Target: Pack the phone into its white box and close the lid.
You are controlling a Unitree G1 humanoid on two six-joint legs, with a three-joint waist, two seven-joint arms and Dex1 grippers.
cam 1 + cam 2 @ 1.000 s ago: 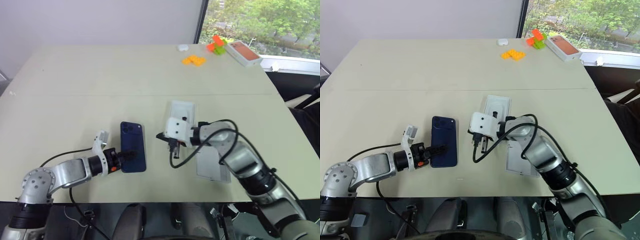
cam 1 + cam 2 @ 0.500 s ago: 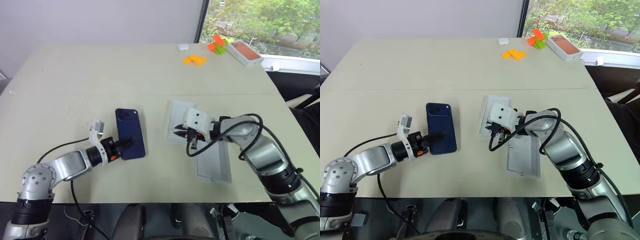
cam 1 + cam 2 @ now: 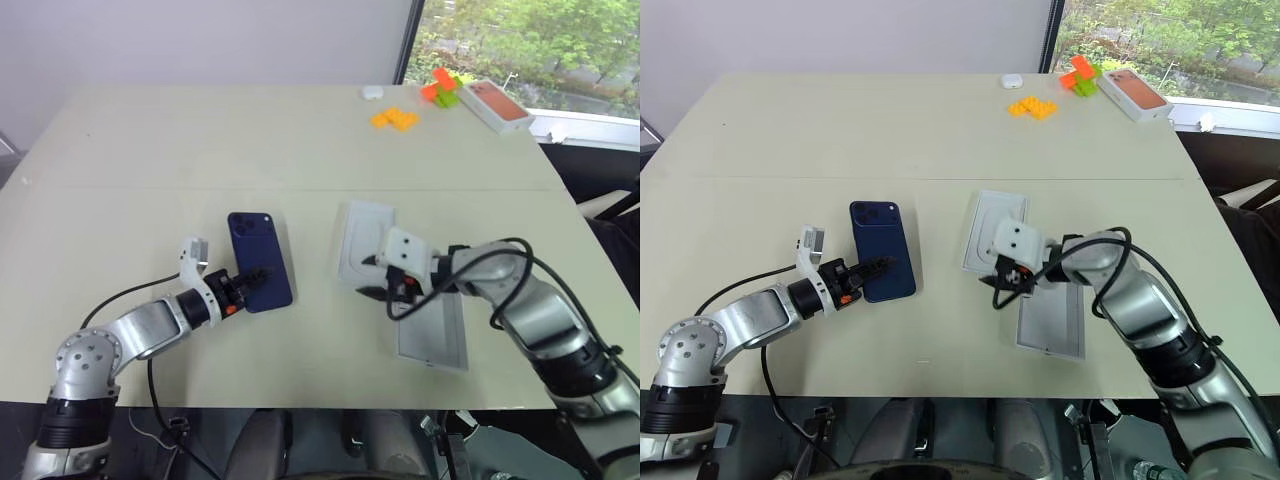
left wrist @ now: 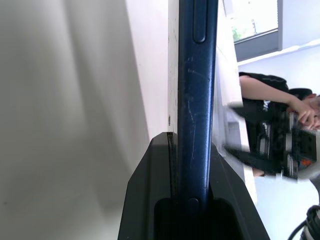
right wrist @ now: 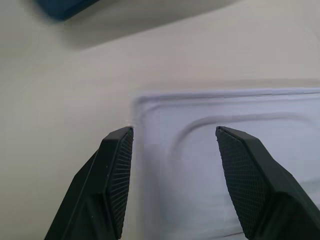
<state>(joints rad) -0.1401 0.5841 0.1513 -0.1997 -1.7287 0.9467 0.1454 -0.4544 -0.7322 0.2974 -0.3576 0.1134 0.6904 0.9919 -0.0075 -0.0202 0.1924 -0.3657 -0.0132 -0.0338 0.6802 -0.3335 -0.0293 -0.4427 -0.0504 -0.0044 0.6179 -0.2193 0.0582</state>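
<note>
The left gripper (image 3: 250, 283) pinches the left long edge of the phone (image 3: 259, 261), its two black fingers (image 4: 150, 190) pressed against the phone's flat faces. The phone is dark blue, camera cluster at its far corner, and sits over the beige counter (image 3: 200, 150) left of centre; whether it rests flat or is slightly raised cannot be told.

To the right of the phone, with bare counter between them, lies a thin white insert (image 3: 362, 240) with an oval recess. The right gripper (image 3: 385, 296) hangs over the near end of this insert with its fingers (image 5: 115, 175) spread apart and nothing between them; the right wrist view shows the insert's rim and curved recess just beyond the fingertips, and a corner of the phone farther off.

The white box (image 3: 432, 335), a shallow tray, lies on the counter partly under the right forearm, near the front edge, just beside the insert.

At the far right corner of the counter are orange blocks (image 3: 393, 120), red and green blocks (image 3: 441, 88), a small white object (image 3: 372, 92), and a white box with an orange-red picture (image 3: 496, 106).

A person (image 4: 280, 100) in a dark top shows in the left wrist view beyond the counter.
</note>
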